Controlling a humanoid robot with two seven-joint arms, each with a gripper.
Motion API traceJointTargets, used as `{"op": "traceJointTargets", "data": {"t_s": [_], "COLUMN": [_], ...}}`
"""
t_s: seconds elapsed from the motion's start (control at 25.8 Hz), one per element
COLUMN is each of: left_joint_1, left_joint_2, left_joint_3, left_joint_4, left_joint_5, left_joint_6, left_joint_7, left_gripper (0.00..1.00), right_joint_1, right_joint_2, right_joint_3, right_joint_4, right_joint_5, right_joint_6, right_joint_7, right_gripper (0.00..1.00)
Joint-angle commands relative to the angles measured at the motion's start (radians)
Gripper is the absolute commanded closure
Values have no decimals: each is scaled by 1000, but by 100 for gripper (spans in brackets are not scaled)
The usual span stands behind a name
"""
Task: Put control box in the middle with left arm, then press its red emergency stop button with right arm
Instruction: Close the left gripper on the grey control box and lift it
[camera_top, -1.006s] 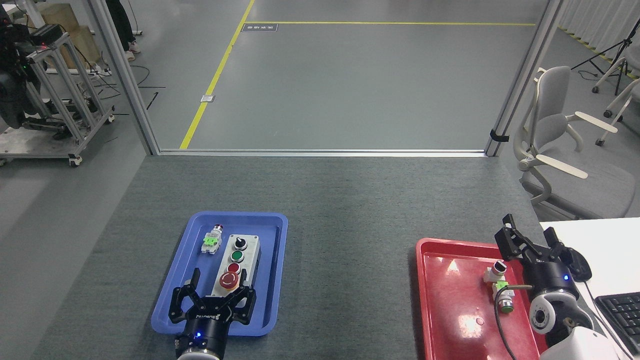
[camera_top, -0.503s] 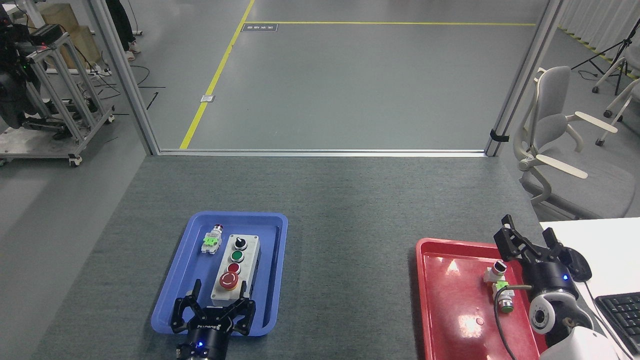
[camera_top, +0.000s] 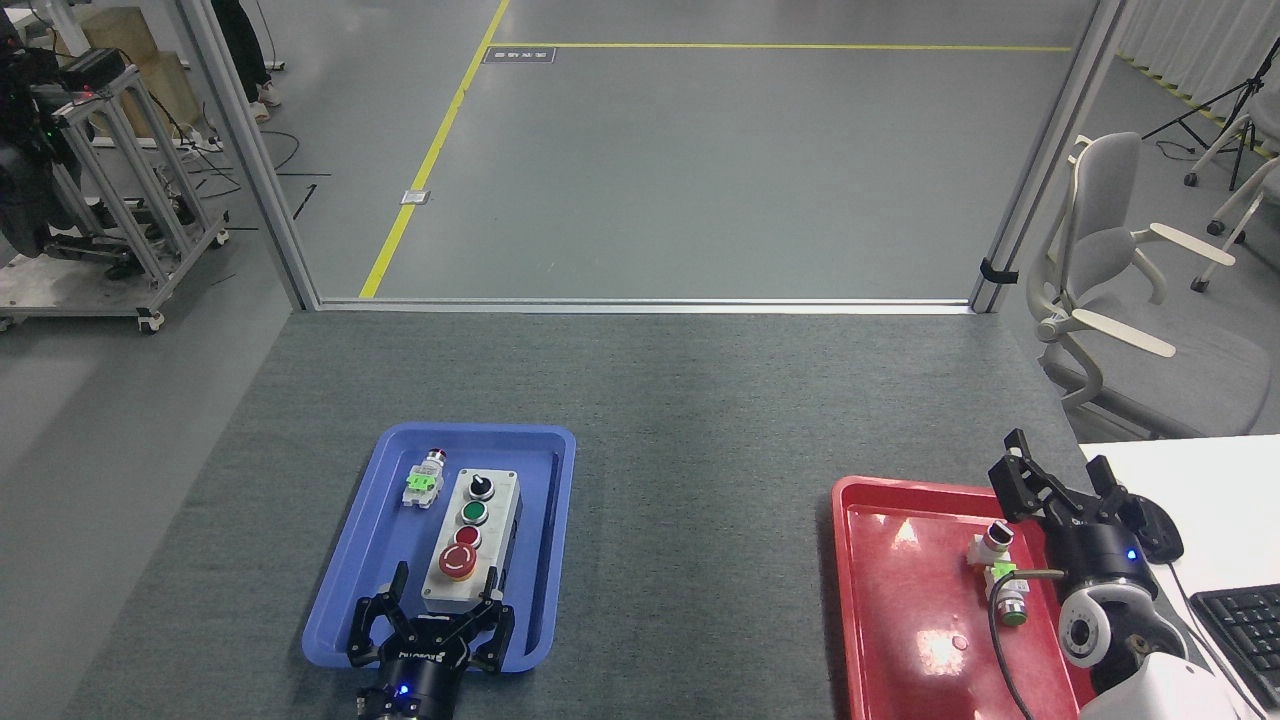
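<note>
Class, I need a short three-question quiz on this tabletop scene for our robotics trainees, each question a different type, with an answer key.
1. True or false: the oblong light-grey control box lies in the shiny red plastic tray.
2. On the box, which control is nearest the left gripper? A black knob; B green button; C large red emergency stop button.
3. Fill in: both grippers' jaws, left and right gripper, are ____.

Key: 1 false, it lies in the blue plastic tray; 2 C; 3 open.
</note>
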Motion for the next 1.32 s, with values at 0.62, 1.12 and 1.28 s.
{"op": "traceJointTargets", "data": {"t_s": [0.62, 1.12, 1.28], "left_joint_1": [-19, -28, -26], "left_joint_2": [-3, -32, -35], "left_joint_3": [1, 7, 6], "left_joint_4": [57, 103, 100], "left_joint_5": [17, 40, 80], "left_joint_6": [-78, -75, -77], "left_joint_7": [2, 8, 8], "left_gripper": [2, 26, 48], "right_joint_1": [0, 2, 2], "right_joint_2": [0, -1, -1], "right_joint_3": [0, -2, -2], "right_joint_4": [2, 2, 2], "right_joint_5": [0, 0, 0], "right_joint_6": [3, 3, 3], "right_joint_7": [-2, -2, -2], "right_gripper": [0, 0, 0]}}
